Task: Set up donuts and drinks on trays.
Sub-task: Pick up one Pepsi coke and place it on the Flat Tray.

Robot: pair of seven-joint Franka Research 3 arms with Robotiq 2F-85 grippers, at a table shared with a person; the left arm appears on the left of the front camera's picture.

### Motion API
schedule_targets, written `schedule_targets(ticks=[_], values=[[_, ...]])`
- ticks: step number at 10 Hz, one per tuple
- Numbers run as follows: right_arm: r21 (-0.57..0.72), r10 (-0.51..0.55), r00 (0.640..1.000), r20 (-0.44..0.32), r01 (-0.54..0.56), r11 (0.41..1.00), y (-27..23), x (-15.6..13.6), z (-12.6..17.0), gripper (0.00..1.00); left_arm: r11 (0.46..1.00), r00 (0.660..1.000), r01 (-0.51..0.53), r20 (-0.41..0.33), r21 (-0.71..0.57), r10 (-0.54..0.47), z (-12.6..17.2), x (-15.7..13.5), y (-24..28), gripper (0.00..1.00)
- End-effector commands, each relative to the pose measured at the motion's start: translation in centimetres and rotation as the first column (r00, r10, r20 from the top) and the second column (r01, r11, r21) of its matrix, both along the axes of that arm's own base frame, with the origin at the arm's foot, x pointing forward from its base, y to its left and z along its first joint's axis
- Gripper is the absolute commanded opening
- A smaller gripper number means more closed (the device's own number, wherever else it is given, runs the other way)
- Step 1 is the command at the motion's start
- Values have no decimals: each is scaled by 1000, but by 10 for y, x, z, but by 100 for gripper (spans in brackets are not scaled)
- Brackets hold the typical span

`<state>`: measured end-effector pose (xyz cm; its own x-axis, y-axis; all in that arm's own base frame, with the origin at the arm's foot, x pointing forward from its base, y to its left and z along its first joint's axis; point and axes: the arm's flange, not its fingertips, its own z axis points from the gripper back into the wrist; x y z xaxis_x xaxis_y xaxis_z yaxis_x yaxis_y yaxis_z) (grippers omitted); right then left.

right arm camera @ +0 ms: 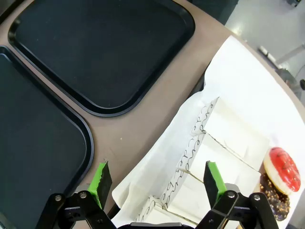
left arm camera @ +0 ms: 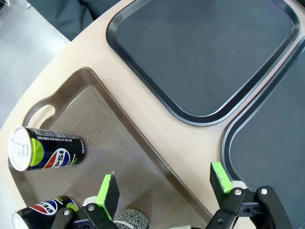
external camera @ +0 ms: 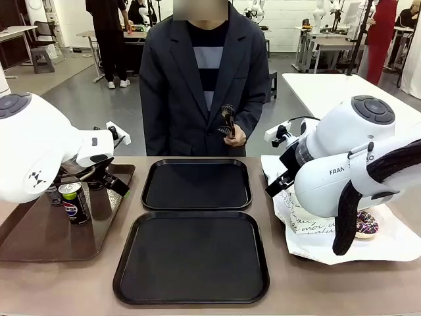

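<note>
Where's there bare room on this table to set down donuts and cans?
Both black trays are bare: the far tray and the near tray. The near end of the brown tray is free too. Crowded: its far end, where cans sit by the open left gripper, and the paper with donuts on the right, below the open right gripper.

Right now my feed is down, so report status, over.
Left gripper open at brown tray edge, cans on it. Right gripper open over paper, donuts on it. Black trays hold nothing yet. Nothing in the way.
</note>
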<state>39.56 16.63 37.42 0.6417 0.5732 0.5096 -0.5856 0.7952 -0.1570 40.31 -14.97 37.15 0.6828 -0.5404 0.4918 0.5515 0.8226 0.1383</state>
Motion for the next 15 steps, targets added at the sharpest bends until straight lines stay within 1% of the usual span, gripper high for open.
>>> schedule_targets(ticks=[1, 9, 10, 11, 12, 13, 14, 15], values=[[0, 0, 1000, 0, 0, 1000, 0, 0, 0, 100, 1000, 1000, 0, 0, 0, 0, 0, 0, 0, 100], [0, 0, 1000, 0, 0, 1000, 0, 0, 0, 100, 1000, 1000, 0, 0, 0, 0, 0, 0, 0, 100], [-29, 16, 1000, 7, -16, 999, 1, -29, 13, 100, 994, 997, -54, 52, 99, 49, 19, -38, -1, 100], [-34, 49, 999, -9, -49, 998, -4, -64, 26, 100, 992, 1000, -16, 28, 123, 12, 36, -73, 7, 100], [-61, 54, 998, -36, -57, 997, -14, -97, 38, 100, 991, 1000, 15, -15, 130, -13, 50, -101, 19, 100], [-139, 42, 997, -67, -51, 989, -25, -131, 43, 100, 989, 990, 88, -124, 119, -73, 57, -130, 33, 100], [-182, 20, 989, -146, -47, 982, -36, -158, 45, 100, 988, 973, 118, -210, 99, -95, 60, -150, 43, 100], [-204, 20, 972, -236, -70, 976, -46, -181, 45, 100, 989, 957, 129, -272, 73, -105, 63, -168, 51, 100]])
